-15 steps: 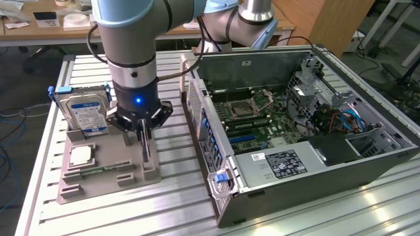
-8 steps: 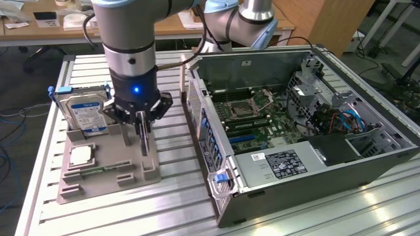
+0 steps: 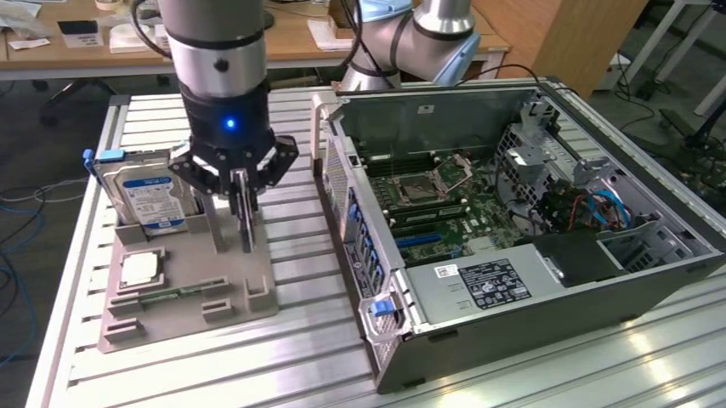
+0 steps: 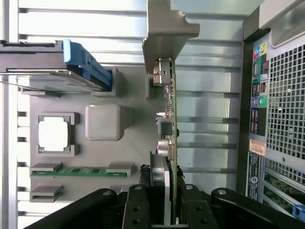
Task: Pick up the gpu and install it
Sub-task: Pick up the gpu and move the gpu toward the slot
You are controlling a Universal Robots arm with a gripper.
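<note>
Ext. view, left to right. At the ext. view's left the hard drive stands on edge in the rear slot of the grey fixture. In front of it the CPU lies flat and the memory stick stands on edge in their pockets. Each part has its own recess, prob. so it presents at a known spot.

Next right is the gpu, upright and edge-on at the fixture's right side, just beside the drive. My tool is clenched on its top edge, fingers flanking the card on both faces, which keeps the board vertical. Its lower edge is above the fixture, clear of its slot.

Arm pose: last link vertical, pointing straight down over the fixture.

At the ext. view's right the PC case sits on the tabletop, side open, motherboard exposed, well apart from the card. Install not yet done.
</note>
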